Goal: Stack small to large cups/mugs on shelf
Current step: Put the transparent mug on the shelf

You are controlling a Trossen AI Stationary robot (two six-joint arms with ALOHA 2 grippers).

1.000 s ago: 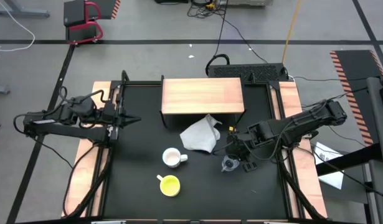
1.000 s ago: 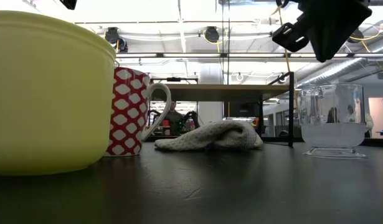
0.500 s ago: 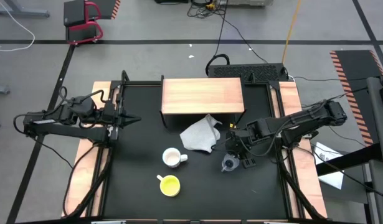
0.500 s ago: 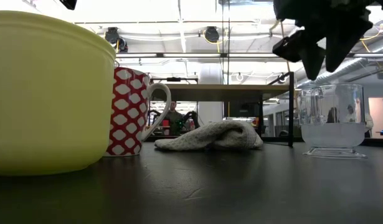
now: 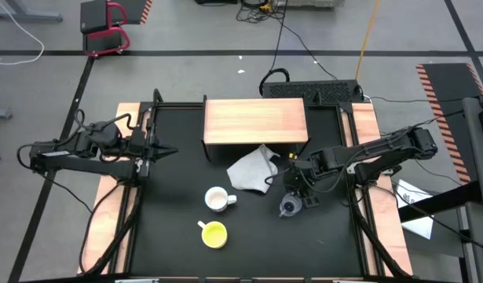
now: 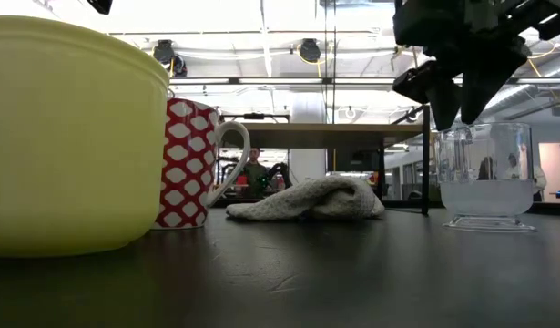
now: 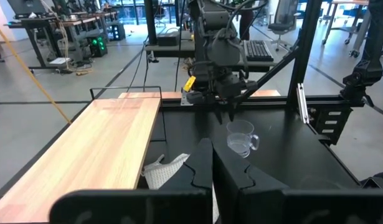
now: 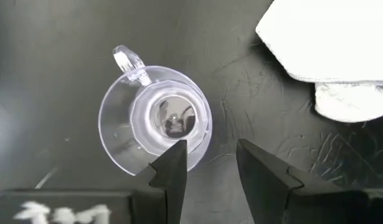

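Note:
The tiny clear glass cup (image 5: 288, 207) stands upright on its base on the black tabletop; it also shows in the low view (image 6: 489, 178) and the right wrist view (image 8: 155, 118). My right gripper (image 8: 210, 165) is open, pointing down just above the cup's rim and slightly off it toward the cloth, touching nothing; it also shows in the low view (image 6: 457, 109). The red-and-white patterned mug (image 5: 217, 200) and the yellow cup (image 5: 214, 233) stand upright near the front. The light-wood shelf (image 5: 255, 122) stands at the far middle. My left gripper (image 5: 169, 151) is shut and waits at the left.
A grey-white cloth (image 5: 253, 173) lies crumpled between the shelf and the cups, close beside the glass cup. A black frame runs along the table's left and right edges (image 5: 347, 149). People and desks show in the room behind.
My right gripper has come down and gone a little toward the table's left and far edges, ending with its fingertips just above the glass cup's rim. The cups and the cloth have stayed in place.

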